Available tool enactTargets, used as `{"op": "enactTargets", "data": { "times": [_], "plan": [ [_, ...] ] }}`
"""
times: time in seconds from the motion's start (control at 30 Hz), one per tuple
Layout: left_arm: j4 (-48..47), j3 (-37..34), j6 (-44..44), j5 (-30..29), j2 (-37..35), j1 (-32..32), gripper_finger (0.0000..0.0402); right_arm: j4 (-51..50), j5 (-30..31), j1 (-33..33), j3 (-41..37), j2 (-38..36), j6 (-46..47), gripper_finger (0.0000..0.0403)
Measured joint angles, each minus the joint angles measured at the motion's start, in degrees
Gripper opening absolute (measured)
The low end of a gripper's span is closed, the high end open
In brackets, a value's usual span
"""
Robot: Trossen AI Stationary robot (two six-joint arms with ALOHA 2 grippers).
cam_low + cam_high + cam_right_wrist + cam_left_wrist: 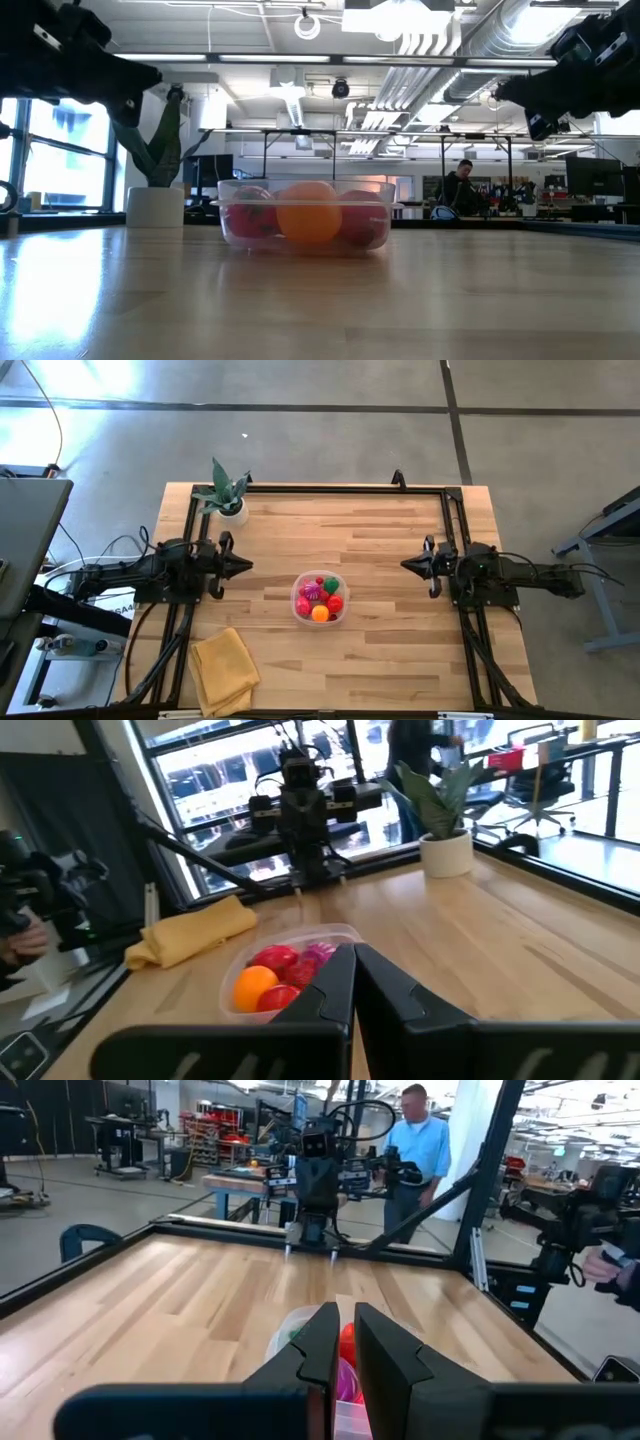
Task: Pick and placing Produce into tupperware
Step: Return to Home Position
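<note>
The tupperware (299, 584) is a small round clear tub standing on its base in the middle of the table. Inside it lies the produce (320, 600): red, green, magenta and orange toy pieces. The low view shows the orange piece (308, 212) through the tub's wall (300, 186). My left gripper (248, 566) hovers shut above the table, left of the tub, pointing toward it. My right gripper (404, 565) hovers shut to the tub's right, also pointing toward it. Each wrist view shows the tub (288, 1330) (300, 935) just past its own gripper's shut fingers (346, 1320) (352, 955).
A potted leafy plant (225, 495) stands at the far left corner. A folded yellow cloth (223, 668) lies near the front left edge. A dark metal frame (340, 490) runs along the table's far edge and sides. People show in the room beyond the table.
</note>
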Motion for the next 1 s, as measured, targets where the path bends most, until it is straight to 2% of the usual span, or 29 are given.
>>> {"op": "enactTargets", "data": {
  "times": [0.2, 1.0],
  "plan": [
    [0.19, 0.00, 0.02, -0.11, -0.02, 0.00, 0.0026, -0.43, 2.29, 0.00, 0.04, 0.03, 0.00, 0.0000],
    [0.28, 0.00, 0.02, -0.18, -0.02, -0.02, 0.0026, -0.54, 2.34, 0.00, 0.04, 0.03, 0.00, 0.0000]
  ]
}}
